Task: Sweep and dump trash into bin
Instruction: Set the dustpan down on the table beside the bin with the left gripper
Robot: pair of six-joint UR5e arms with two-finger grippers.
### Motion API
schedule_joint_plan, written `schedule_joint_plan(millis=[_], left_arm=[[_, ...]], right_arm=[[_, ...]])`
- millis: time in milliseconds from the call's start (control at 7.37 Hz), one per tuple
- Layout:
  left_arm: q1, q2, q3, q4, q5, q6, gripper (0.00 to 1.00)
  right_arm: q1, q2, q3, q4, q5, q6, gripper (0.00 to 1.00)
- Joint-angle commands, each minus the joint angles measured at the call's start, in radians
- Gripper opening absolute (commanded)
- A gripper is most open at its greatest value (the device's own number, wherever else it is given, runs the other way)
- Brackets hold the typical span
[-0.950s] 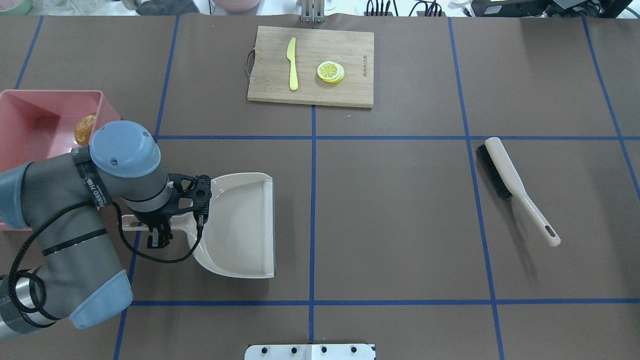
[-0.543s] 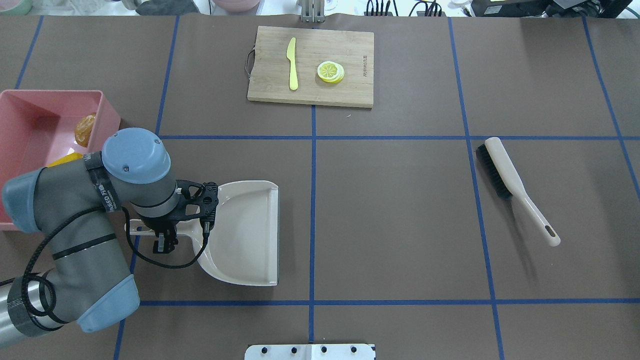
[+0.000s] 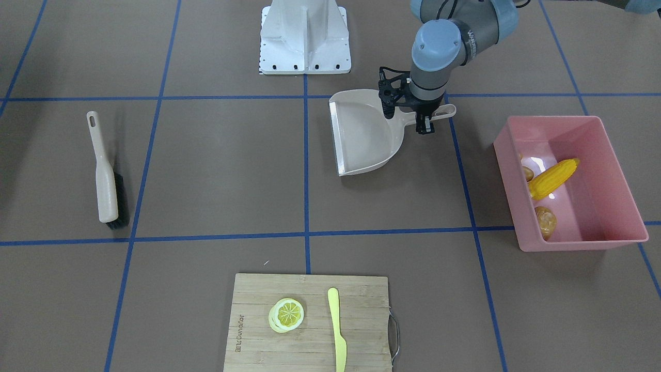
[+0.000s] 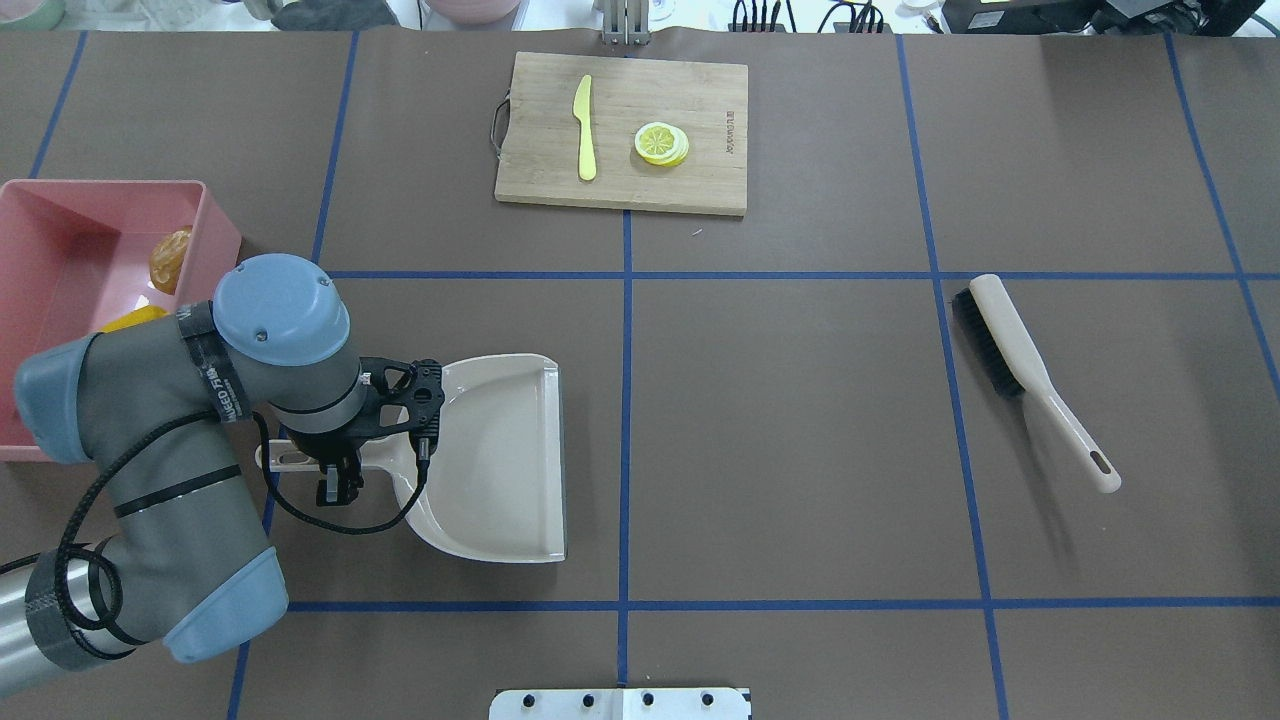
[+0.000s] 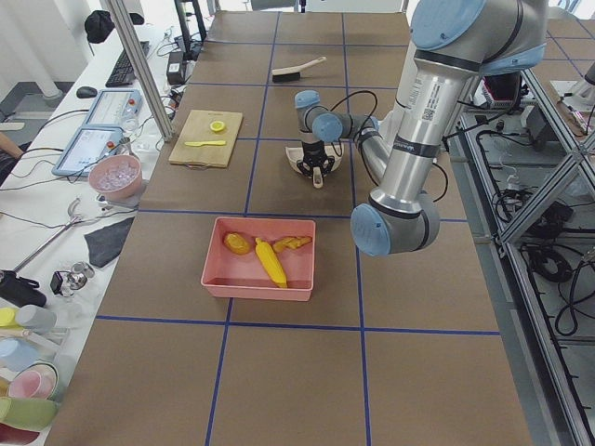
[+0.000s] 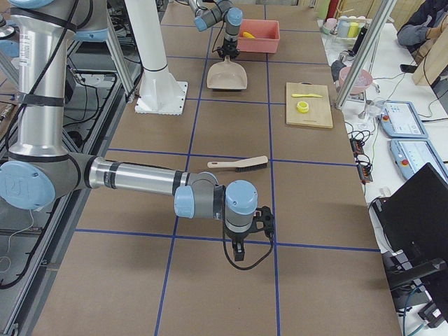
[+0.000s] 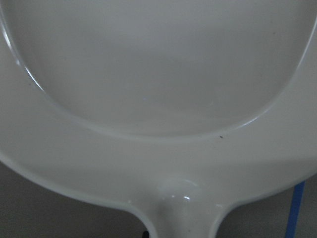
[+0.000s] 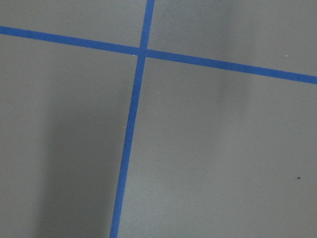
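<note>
The pink bin (image 3: 568, 120) (image 4: 100, 185) holds the trash: a yellow corn cob (image 3: 552, 178), a brown potato (image 3: 545, 221) and a tan ginger root (image 3: 525, 173) against the wall. Beside the bin is the beige dustpan (image 4: 500, 460) (image 3: 361, 134), held just above the table and empty. My left gripper (image 4: 335, 480) (image 3: 424, 124) is shut on its handle. The left wrist view is filled by the dustpan's pan (image 7: 158, 74). My right gripper (image 6: 238, 252) shows only in the exterior right view, hanging low over bare table; I cannot tell its state.
A beige brush (image 4: 1020, 350) (image 3: 106, 181) with black bristles lies on the table's right side. At the far edge a wooden cutting board (image 4: 620, 190) carries a pale yellow knife (image 4: 585, 130) and a lemon slice (image 4: 661, 143). Blue tape lines grid the brown table.
My left arm has carried the dustpan a little to the right, away from the bin, still gripping the handle. The brush and board have not moved.
</note>
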Motion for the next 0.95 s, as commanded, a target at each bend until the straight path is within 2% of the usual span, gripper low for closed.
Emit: schedule_joint_plan(millis=[0,136,815], left_arm=[[0.001,-0.017,0.016,0.001,0.001,-0.004,0.74],[0.001,-0.015,0.013,0.001,0.001,-0.004,0.97],[-0.021,-0.003,-0.046,0.006,-0.009,-0.028,0.97]], right_arm=[[0.0,0.0,0.0,0.0,0.0,0.0,1.0],[0.0,0.0,0.0,0.0,0.0,0.0,1.0],[0.0,0.0,0.0,0.0,0.0,0.0,1.0]])
